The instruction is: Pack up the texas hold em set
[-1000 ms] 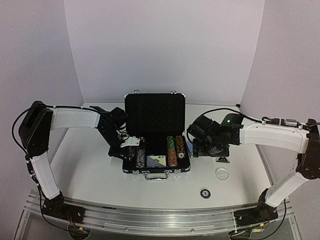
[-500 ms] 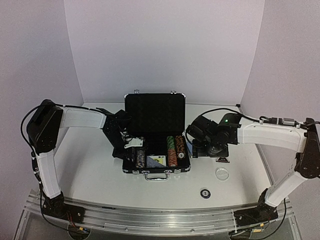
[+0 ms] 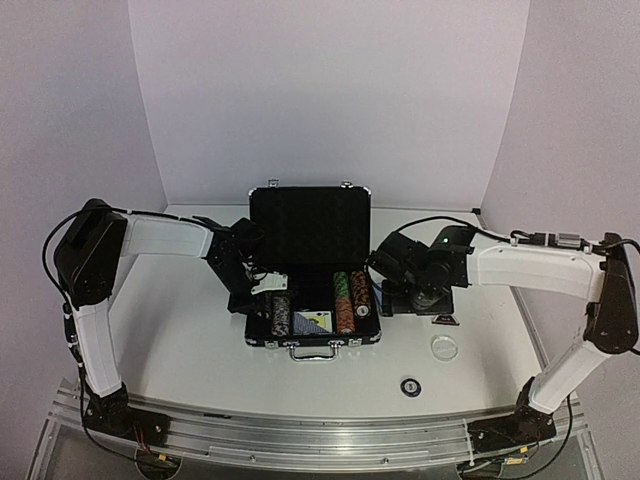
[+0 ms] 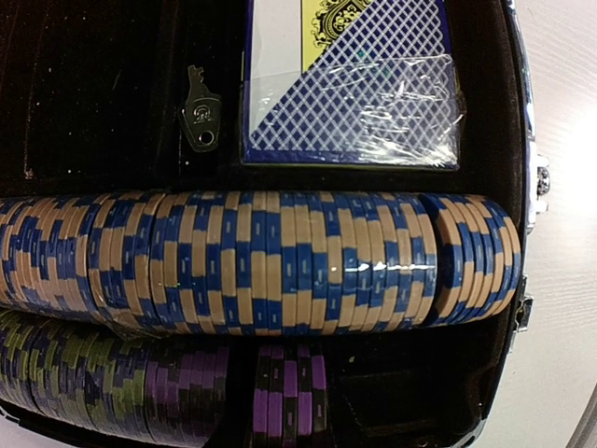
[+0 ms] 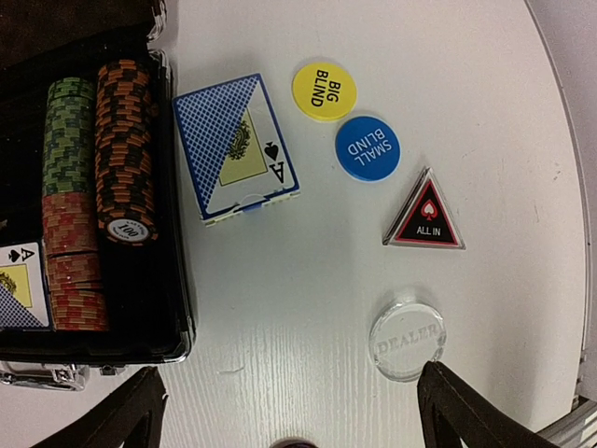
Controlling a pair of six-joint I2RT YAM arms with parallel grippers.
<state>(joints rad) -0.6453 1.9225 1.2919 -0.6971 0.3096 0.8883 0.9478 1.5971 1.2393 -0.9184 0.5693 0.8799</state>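
Right wrist view: chips (image 5: pixel 121 149) sit in the case (image 5: pixel 179 313); deck (image 5: pixel 237 147) and four markers (image 5: pixel 367 148) lie outside, centre-right. Right gripper (image 5: pixel 291 420) gapes empty; of the left gripper (image 3: pixel 260 284) I cannot tell.

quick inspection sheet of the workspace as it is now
surface: white table, no damage seen
job's things: open black briefcase with silver edges holds striped poker chips and a blue-backed card deck; second blue-backed deck, yellow round disc, blue round disc, dark triangular button, clear round disc lie outside
clutter: nothing seen
grippers: left gripper shut, over case; right gripper open above loose pieces
cables: black cable along each arm
surroundings: plain pale walls
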